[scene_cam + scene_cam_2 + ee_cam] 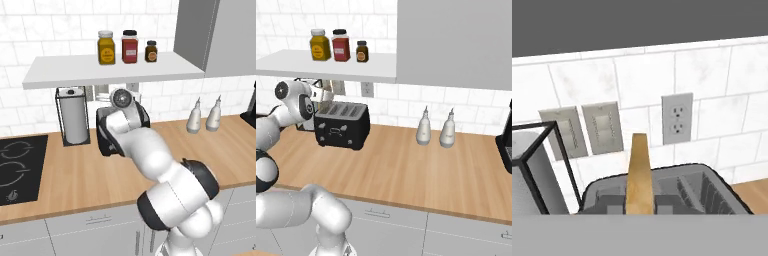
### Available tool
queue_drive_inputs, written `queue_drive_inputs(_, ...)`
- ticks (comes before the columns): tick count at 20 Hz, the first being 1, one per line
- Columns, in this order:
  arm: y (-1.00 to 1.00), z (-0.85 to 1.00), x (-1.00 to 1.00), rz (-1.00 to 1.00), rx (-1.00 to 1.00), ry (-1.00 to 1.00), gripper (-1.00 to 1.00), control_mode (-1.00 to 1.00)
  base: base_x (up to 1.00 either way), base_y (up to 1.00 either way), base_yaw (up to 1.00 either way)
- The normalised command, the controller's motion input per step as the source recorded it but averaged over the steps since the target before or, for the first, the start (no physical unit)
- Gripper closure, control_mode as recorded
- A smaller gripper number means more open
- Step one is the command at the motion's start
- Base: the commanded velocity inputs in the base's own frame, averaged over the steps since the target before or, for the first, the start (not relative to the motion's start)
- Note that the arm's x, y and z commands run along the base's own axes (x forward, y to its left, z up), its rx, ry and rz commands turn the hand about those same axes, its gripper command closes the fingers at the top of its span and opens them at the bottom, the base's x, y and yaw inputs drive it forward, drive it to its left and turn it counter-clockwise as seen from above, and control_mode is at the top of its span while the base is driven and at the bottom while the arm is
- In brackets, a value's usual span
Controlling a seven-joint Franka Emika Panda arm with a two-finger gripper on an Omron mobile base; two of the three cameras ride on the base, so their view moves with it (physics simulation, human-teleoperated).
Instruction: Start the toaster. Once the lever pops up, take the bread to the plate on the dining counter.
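The black toaster with its grey slotted top stands on the wood worktop by the tiled wall, partly behind my arm in the left base view. In the hand view the bread, a tan slice seen edge-on, stands up over the toaster top and runs straight down to where my fingers meet. The gripper is shut on the bread, its tips hidden at the bottom of that view. My wrist hovers at the toaster's left end. The plate and the dining counter are out of view.
A paper towel holder stands just left of the toaster. Overhead hangs a white shelf holding three jars. Two white bottles are to the right, a black coffee machine sits at the far right, and a cooktop at the left.
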Motion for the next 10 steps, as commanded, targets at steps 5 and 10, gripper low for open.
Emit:
queue_drive_inputs(5,0.03,0.59,-0.64,-0.14,0.04,0.28,1.0,-1.0,0.0,0.0,0.0)
queue_drive_inputs(10,0.09,0.4,-0.53,-0.07,0.0,0.05,1.0,-1.0,0.0,0.0,0.0)
